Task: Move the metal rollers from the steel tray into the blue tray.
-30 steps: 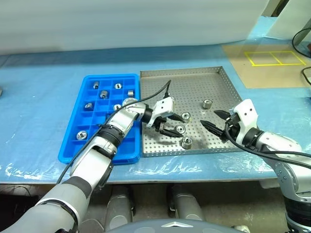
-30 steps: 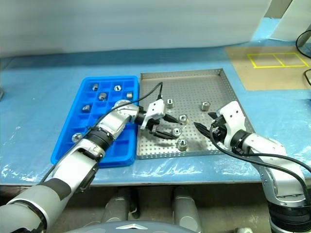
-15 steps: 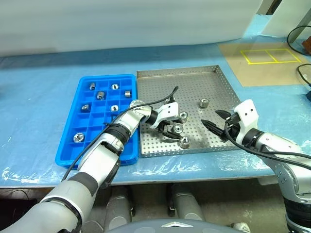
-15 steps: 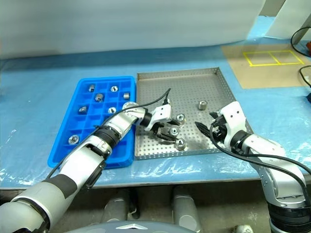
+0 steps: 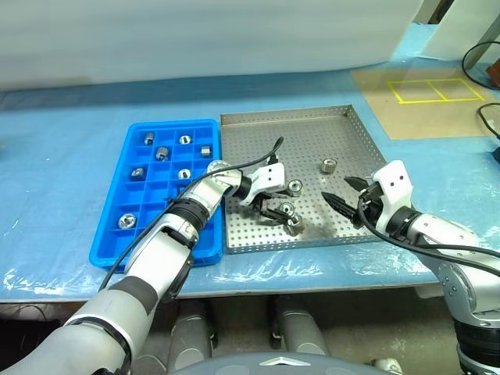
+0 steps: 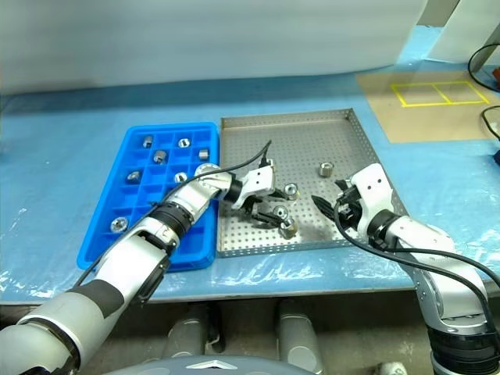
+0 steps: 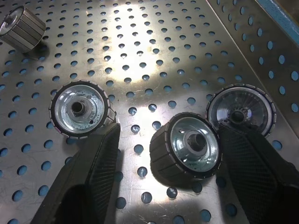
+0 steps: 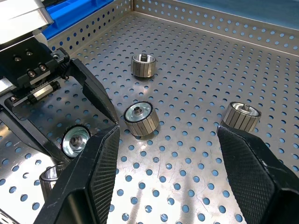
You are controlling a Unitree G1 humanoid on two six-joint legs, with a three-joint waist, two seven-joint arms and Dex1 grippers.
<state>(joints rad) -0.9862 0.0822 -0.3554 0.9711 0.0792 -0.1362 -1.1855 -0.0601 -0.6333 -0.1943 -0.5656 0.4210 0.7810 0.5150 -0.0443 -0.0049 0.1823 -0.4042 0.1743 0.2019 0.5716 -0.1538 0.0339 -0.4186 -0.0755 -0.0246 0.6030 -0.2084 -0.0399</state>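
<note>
Since a second ago the left gripper [image 5: 275, 205] has sunk lower among the rollers near the front rim of the large square perforated steel tray [image 5: 312, 129], and one roller by its fingertips has shifted a little; the right gripper [image 5: 349, 194] has kept its place over that tray's right front part. From the head views, the bright blue compartmented plastic tray [image 5: 143, 248] lies just left of the steel tray on the blue-covered worktop [image 5: 62, 164] and already carries several small shiny metal rollers [image 5: 162, 152], while five remain in the steel tray: three clustered at the left gripper, one mostly hidden behind it and one [image 5: 328, 166] apart toward the tray's back right. The left wrist view shows that gripper's two black fingers [image 7: 93, 177] spread wide and holding nothing, with one knurled roller [image 7: 185, 150] lying between them, a second [image 7: 82, 110] against the outer side of one finger and a third [image 7: 241, 108] just beyond the other. The right wrist view shows the right gripper's jaws likewise parted and empty above the steel tray, a roller [image 8: 140, 118] lying ahead of them. These rollers look stiff, dense for their size and smooth-faced, apt to roll or skid on the steel; I judge the knurled rim, pinched across its width, the surest hold.
</note>
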